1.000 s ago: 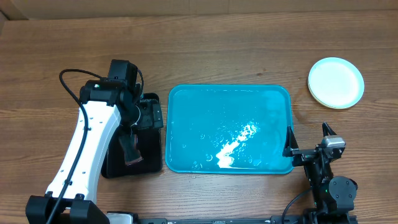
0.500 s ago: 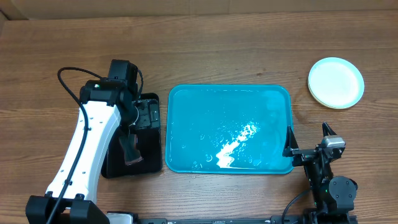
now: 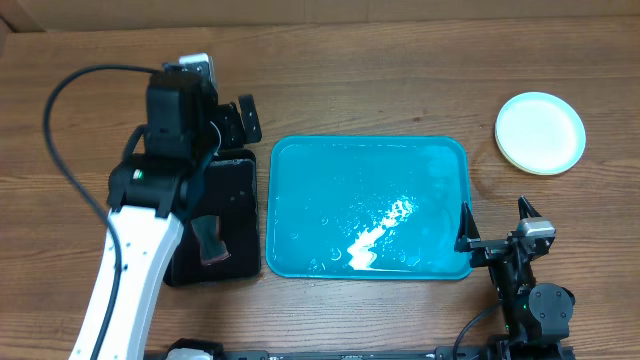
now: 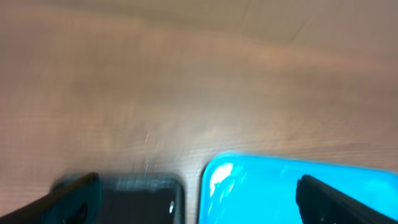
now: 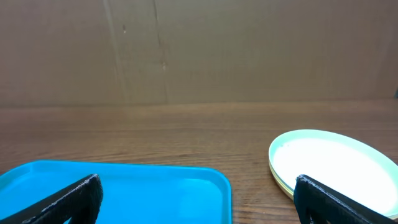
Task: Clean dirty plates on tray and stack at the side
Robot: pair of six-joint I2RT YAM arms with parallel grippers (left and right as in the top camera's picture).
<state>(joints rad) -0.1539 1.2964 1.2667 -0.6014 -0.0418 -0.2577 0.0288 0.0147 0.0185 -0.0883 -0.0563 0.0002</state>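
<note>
Hovering above the wooden table (image 3: 380,80) just past the far edge of the black tray (image 3: 238,200), the left gripper (image 3: 238,118) has its jaws spread wide with nothing between them. Left wrist view is blurred; both fingers (image 4: 74,198) show at the bottom corners, with the black tray's far rim and a corner of the turquoise tray (image 3: 370,141) below them. The turquoise tray sits mid-table, long side left to right, and its glossy floor has a white glare patch near the front. The black tray lies just beside its left edge, a thin gap between them, and a small dark grey-green item (image 3: 210,242) lies on it; can't tell what it is. The right gripper (image 3: 494,222) is well above the near right of the table, next to the turquoise tray's near-right corner, jaws fully apart and empty. The plates (image 3: 540,132) are stacked on the table at the far right, well apart from the turquoise tray, whitish top face up. In the right wrist view a pale yellow-green rim shows under the top one; exact count not readable. A brown cardboard wall (image 5: 186,50) backs the table in that view.
</note>
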